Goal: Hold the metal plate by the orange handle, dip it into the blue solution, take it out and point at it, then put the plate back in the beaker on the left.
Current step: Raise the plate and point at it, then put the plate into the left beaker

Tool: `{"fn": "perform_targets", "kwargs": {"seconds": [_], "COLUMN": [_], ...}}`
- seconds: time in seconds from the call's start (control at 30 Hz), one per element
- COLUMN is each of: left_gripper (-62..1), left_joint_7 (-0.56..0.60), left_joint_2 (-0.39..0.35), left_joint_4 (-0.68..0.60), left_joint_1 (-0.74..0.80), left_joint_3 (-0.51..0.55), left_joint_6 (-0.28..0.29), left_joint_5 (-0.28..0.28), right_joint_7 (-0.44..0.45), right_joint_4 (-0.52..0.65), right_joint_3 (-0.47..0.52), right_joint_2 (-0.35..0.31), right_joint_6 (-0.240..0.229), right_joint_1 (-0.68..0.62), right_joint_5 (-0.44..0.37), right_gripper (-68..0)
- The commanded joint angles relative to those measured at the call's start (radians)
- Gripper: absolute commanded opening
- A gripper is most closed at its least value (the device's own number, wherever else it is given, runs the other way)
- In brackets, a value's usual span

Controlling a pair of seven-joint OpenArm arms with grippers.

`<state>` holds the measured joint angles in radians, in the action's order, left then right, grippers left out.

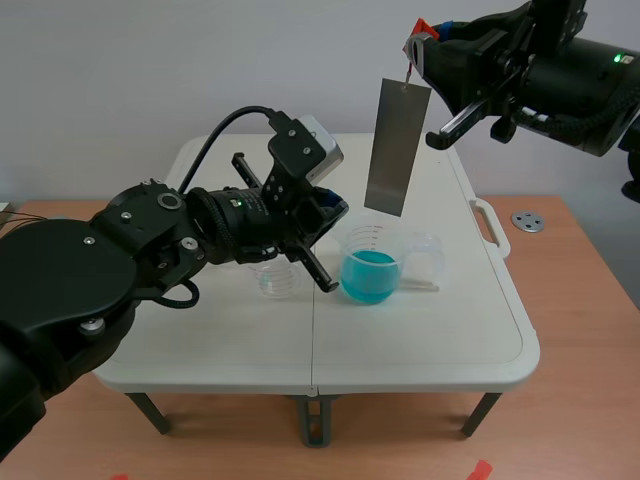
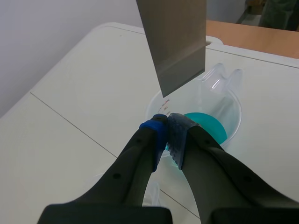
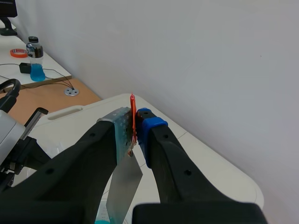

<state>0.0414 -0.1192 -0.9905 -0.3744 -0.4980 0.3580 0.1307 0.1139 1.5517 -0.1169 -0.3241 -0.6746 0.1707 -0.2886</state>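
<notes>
Scene view: right gripper (image 1: 418, 47) pinches orange handle (image 1: 421, 27) so metal plate (image 1: 397, 147) hangs clear above blue solution (image 1: 369, 276); left gripper (image 2: 167, 122) clenched empty, apparently pointing at it.

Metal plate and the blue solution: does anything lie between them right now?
Only air. In the scene view the metal plate hangs over the beaker, its lower edge above the blue solution; the left gripper sits beside, not between.

Matt metal plate (image 1: 397, 147); clear plastic beaker (image 1: 374, 262)
</notes>
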Motion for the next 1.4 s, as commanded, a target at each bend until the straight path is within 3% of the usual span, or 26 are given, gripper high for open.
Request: {"fn": "perform_targets", "kwargs": {"seconds": [0.0, 0.7, 0.83, 1.07, 1.37], "left_gripper": [-59.4, -59.4, -59.4, -59.4, -59.4], "left_joint_7": [0.014, 0.014, 0.021, 0.053, 0.076], "left_joint_2": [0.008, -0.002, -0.018, -0.114, -0.338], "left_joint_4": [-0.014, -0.014, -0.015, -0.030, -0.145], "left_joint_1": [-0.014, -0.013, -0.013, 0.016, 0.170], "left_joint_3": [0.004, 0.005, 0.006, 0.048, 0.199], "left_joint_6": [-0.008, -0.008, -0.034, -0.052, -0.054], "left_joint_5": [-0.009, -0.011, -0.022, -0.083, -0.208], "right_joint_7": [0.019, 0.019, 0.019, 0.019, 0.019], "right_joint_4": [0.026, 0.026, 0.026, 0.026, 0.026], "right_joint_3": [0.006, 0.006, 0.006, 0.006, 0.006], "right_joint_2": [-0.008, -0.008, -0.008, -0.008, -0.008], "right_joint_6": [0.000, 0.000, 0.000, 0.000, 0.000], "right_joint_1": [0.020, 0.021, 0.021, 0.021, 0.024], "right_joint_5": [-0.015, -0.015, -0.015, -0.015, -0.015], "right_gripper": [-66.2, -66.2, -66.2, -66.2, -66.2]}}
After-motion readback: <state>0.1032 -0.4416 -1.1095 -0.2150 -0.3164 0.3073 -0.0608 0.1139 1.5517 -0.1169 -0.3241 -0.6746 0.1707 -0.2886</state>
